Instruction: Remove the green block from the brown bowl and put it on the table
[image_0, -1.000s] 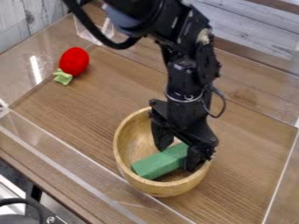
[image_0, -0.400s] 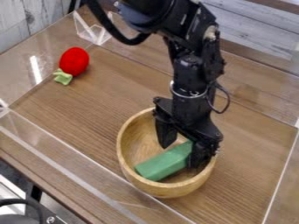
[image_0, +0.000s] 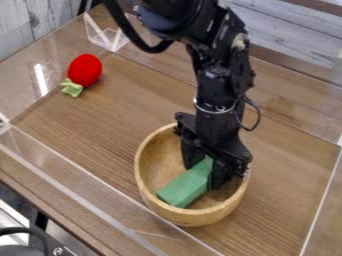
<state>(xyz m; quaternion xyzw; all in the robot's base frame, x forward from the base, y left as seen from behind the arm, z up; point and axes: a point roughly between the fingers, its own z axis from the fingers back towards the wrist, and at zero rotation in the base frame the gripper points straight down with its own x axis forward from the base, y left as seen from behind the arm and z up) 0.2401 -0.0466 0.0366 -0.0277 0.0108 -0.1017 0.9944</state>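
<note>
Camera: the arm comes down from the top, with its hand (image_0: 211, 165) inside the bowl.
Bench (image_0: 100, 135): it lies under all the things and has open wood at the bowl's left and right. The block has to end up on it.
Bowl (image_0: 144, 180): it sits flat on the bench, near the front. Its round wall goes all the way around the block, so I think the block must go up before it goes sideways.
Hand: it is over the back part of the block, maybe to pinch it across its thin way. It looks partly closed, with the block's back end between or just under its fingers. I can't tell if it has a real hold.
Block (image_0: 185, 187): it is in the bowl, on a slant. Its front end shows near the front left wall, and its back end is hidden by the hand.
Red thing (image_0: 84, 69): it is far off at the back left, with a green bit by it. It looks well out of the way.
Rim: the hand is close to the right side, so it could bump there.
Clear wall (image_0: 100, 222): it runs along the bench's front left edge. The block should be set down inside it.
</note>
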